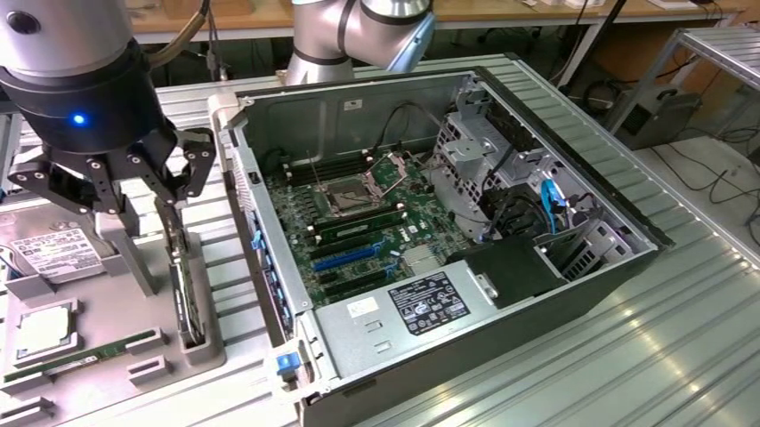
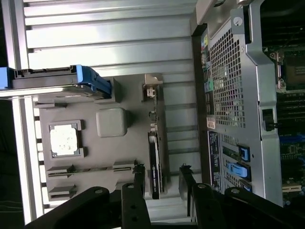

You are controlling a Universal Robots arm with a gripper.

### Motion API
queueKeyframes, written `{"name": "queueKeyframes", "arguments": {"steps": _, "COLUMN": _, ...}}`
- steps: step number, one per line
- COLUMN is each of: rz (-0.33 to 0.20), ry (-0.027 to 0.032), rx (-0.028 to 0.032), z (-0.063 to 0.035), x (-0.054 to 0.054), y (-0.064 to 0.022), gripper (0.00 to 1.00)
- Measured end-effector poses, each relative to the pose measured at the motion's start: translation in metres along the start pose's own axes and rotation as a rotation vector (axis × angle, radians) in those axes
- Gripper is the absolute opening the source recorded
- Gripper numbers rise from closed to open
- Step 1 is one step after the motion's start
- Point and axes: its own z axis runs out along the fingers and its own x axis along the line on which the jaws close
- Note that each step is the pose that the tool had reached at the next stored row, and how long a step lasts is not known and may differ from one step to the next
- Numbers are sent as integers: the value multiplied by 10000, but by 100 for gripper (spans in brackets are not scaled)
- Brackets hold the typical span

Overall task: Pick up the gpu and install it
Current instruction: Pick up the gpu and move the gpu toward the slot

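Standing edge-up in the gray tray (image 2: 95,150), the thin black-faced, silver-bracketed gpu (image 2: 154,167) sits below open, empty fingers (image 2: 139,183).

Bright light, glare streaks across the ribbed table (image 1: 629,356)

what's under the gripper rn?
The gpu sits below the open gripper, standing on edge in a slot of the grey parts tray. Its lower edge is sunk in the slot, so that part is hidden.

Claw (image 2: 161,171) spread astride gpu (image 2: 154,160), grey tray (image 2: 112,151)
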Motion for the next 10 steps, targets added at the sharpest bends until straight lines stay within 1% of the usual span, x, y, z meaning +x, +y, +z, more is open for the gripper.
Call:
{"name": "queueKeyframes", "arguments": {"steps": 3, "rz": 2, "ry": 0, "rx": 0, "z": 70, "x": 4, "y": -6, "gripper": 42}}
{"name": "queueKeyframes", "arguments": {"steps": 5, "rz": 9, "ry": -1, "rx": 0, "z": 149, "x": 6, "y": -18, "gripper": 42}}
{"name": "queueKeyframes", "arguments": {"steps": 10, "rz": 76, "ry": -3, "rx": 2, "z": 256, "x": 16, "y": -43, "gripper": 42}}
